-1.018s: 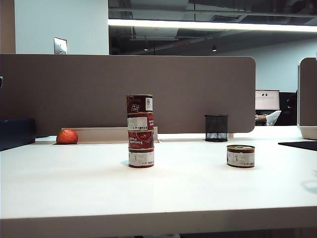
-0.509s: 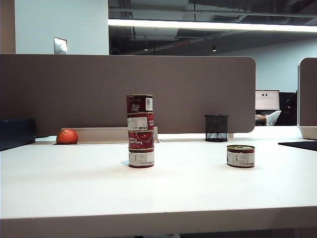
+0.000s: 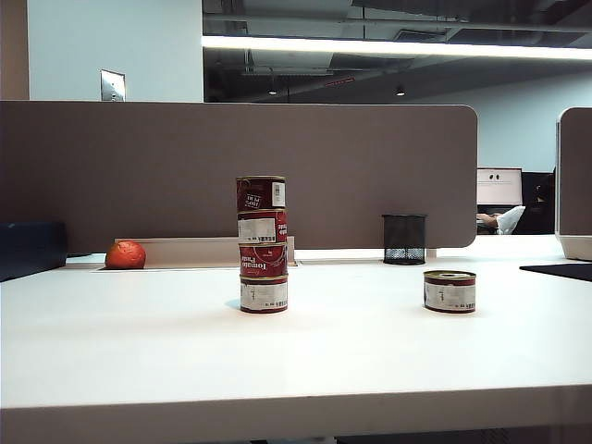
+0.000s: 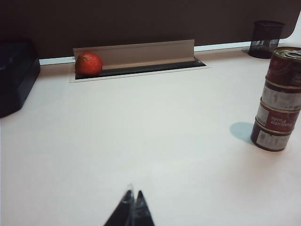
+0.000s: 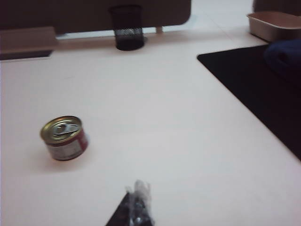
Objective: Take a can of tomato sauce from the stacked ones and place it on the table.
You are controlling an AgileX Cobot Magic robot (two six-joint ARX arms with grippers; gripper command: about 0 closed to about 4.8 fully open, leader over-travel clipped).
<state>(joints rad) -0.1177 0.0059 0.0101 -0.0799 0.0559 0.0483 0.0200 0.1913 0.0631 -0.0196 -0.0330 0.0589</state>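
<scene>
Nothing moved, can of tomato sauce [image 3: 450,290] alone on white table [image 3: 351,356] (partition behind), left gripper [image 4: 132,207] and right gripper [image 5: 136,203] both pinched together, empty

slim, pointed black gripper tips

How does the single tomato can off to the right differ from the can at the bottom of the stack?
The single can stands alone on the table, its gold lid bare; the bottom can carries three tins. The single can sits to the right of the stack. Both are upright with white label panels facing the camera.
</scene>
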